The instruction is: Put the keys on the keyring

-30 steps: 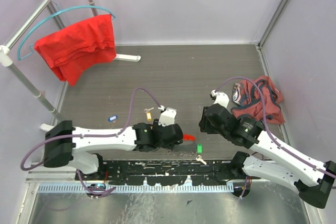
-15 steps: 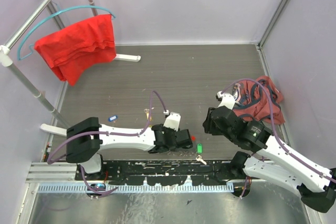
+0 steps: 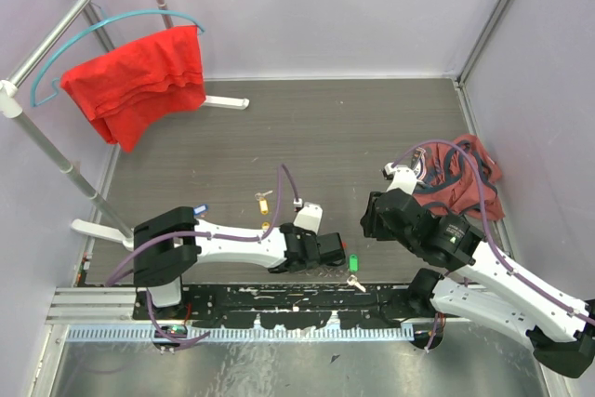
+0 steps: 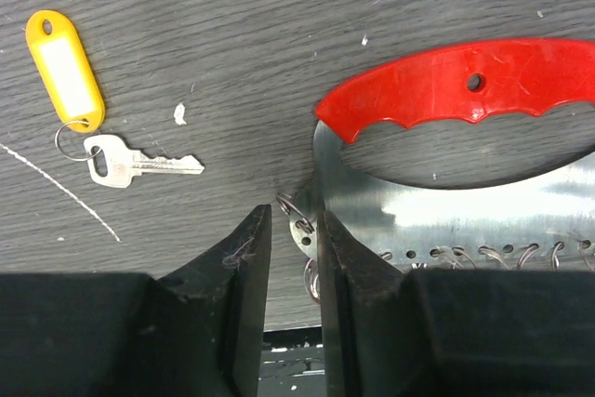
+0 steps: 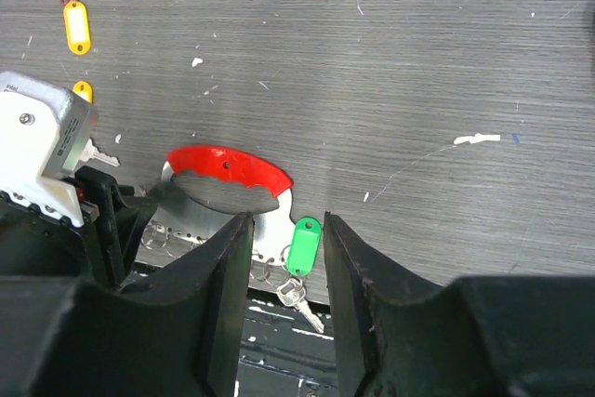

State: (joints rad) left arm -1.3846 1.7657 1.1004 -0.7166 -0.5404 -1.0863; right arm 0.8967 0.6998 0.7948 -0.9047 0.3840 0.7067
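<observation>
Keyring (image 4: 456,86) right at left pincer (image 4: 293,220) tips: metal corner and a small wire loop in the narrow gap between the fingers, red bar just beyond and to the right. Can't tell if clenched on it or only straddling. Yellow-tagged key (image 4: 63,67) flat on tabletop (image 4: 279,6), ahead-left of same pincer, apart from keyring. Right pincer (image 5: 286,218) released, nothing in it, hovering; green-tagged key (image 5: 303,244) visible below through its gap, just beside keyring's metal edge.

Tagged key (image 5: 304,246) just beside keyring (image 5: 228,166) on table (image 4: 279,25) — L pincer (image 4: 293,230) at keyring's edge.
</observation>
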